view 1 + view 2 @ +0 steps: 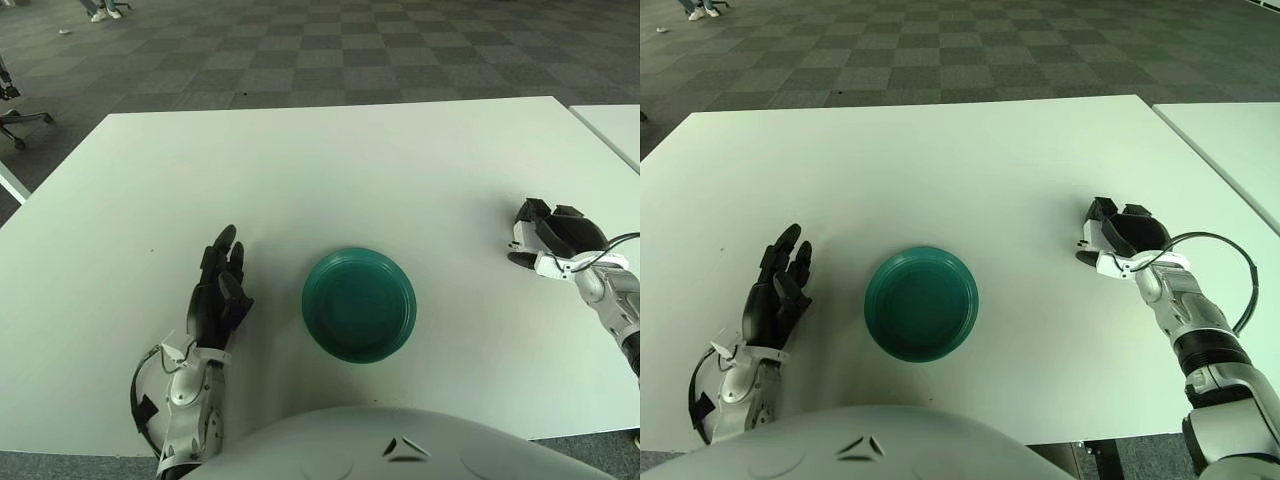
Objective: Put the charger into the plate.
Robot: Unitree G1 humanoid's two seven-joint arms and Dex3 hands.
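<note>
A round dark-green plastic plate (921, 303) sits empty on the white table (940, 170), just right of the left hand (778, 292), whose black fingers (787, 245) are stretched out flat and hold nothing. Well to the plate's right, the right hand (1125, 238) is curled over the table; its fingers (1100, 212) enclose the white charger. The charger shows in both views, between that hand's fingers and thumb.
</note>
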